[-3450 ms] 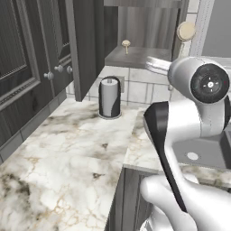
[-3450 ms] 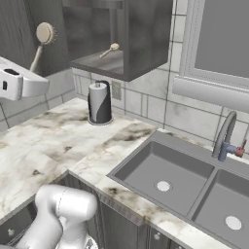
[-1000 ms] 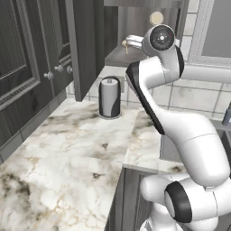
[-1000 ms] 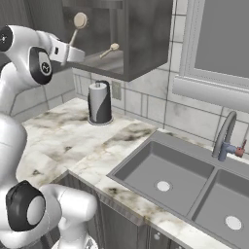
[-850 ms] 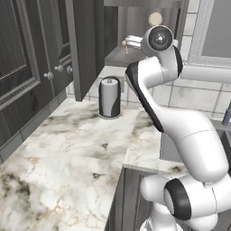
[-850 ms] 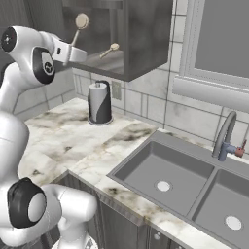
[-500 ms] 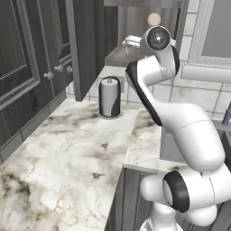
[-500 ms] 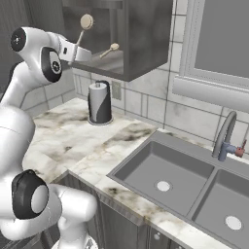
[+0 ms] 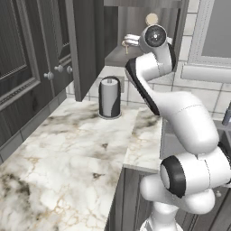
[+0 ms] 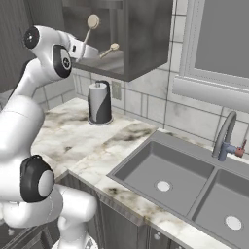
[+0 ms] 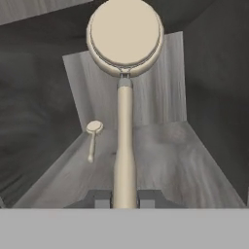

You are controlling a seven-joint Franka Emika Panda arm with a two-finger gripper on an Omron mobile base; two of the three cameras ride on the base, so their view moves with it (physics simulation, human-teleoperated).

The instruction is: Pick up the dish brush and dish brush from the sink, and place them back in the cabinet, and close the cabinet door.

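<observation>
My gripper (image 11: 124, 199) is shut on the thin handle of a tan dish brush (image 11: 124, 146), whose round head (image 11: 125, 36) points up and away from the hand. The held dish brush (image 10: 92, 23) stands just at the open front of the dark grey cabinet (image 10: 146, 44), with the gripper (image 10: 84, 52) at shelf height. The other dish brush (image 11: 92, 136) lies flat on the cabinet shelf (image 11: 165, 160), left of the held one and apart from it; it is the brush (image 10: 110, 49) lying farther back on the shelf. The cabinet door (image 9: 85, 45) stands open. The sink (image 10: 165, 170) holds no brush.
A dark paper towel holder with a white roll (image 10: 99, 103) stands on the marble counter (image 9: 67, 149) under the cabinet. A faucet (image 10: 223, 136) rises behind the sink. Closed dark cabinet doors (image 9: 27, 67) lie to the left of the open door.
The arm has reached a little further toward the cabinet, carrying the held brush closer to the shelf. The brush on the shelf has not moved.
</observation>
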